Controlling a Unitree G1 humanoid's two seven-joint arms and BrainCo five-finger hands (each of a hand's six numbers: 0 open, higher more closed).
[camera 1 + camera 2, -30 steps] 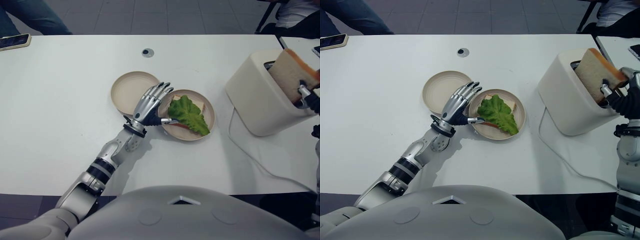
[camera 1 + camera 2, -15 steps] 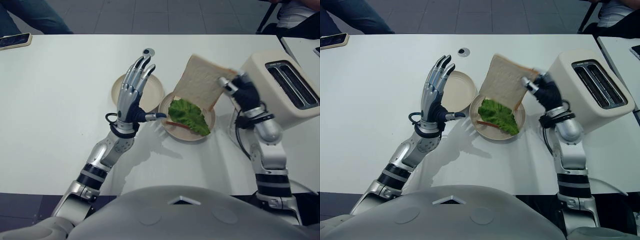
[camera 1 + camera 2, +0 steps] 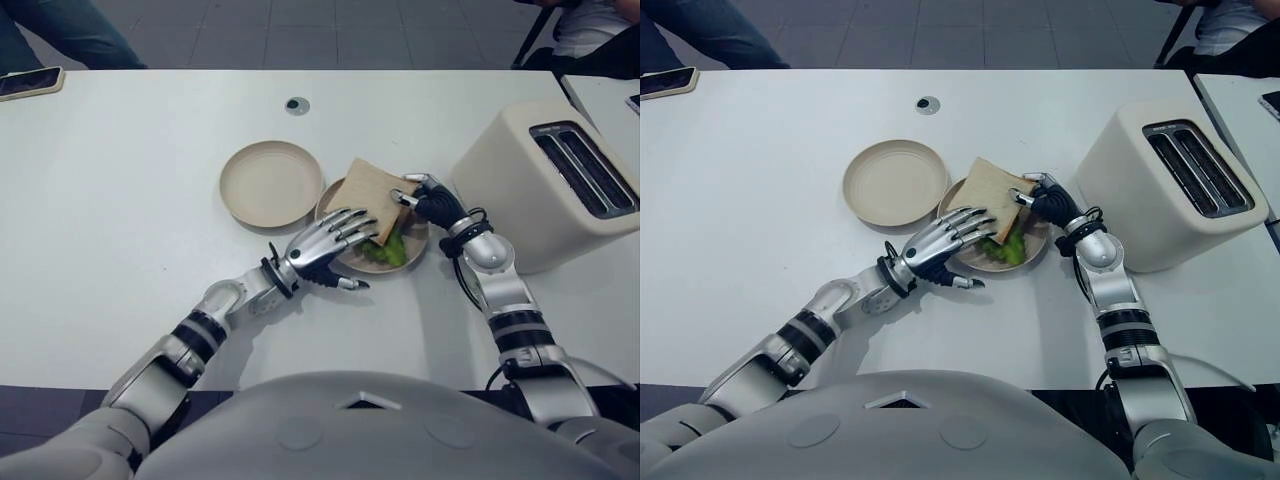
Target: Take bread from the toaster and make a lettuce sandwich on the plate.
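Seeming light and soft, the bread was pinched at its 3 o'clock edge by the right hand, the left hand spread empty.

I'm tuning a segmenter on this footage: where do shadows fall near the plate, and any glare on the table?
Left eye view: the left hand and its forearm throw a soft shadow on the table, on the robot's side of the plate. Right eye view: same soft shadow under that arm; the toaster is shaded at its base; no glare spot on the table.
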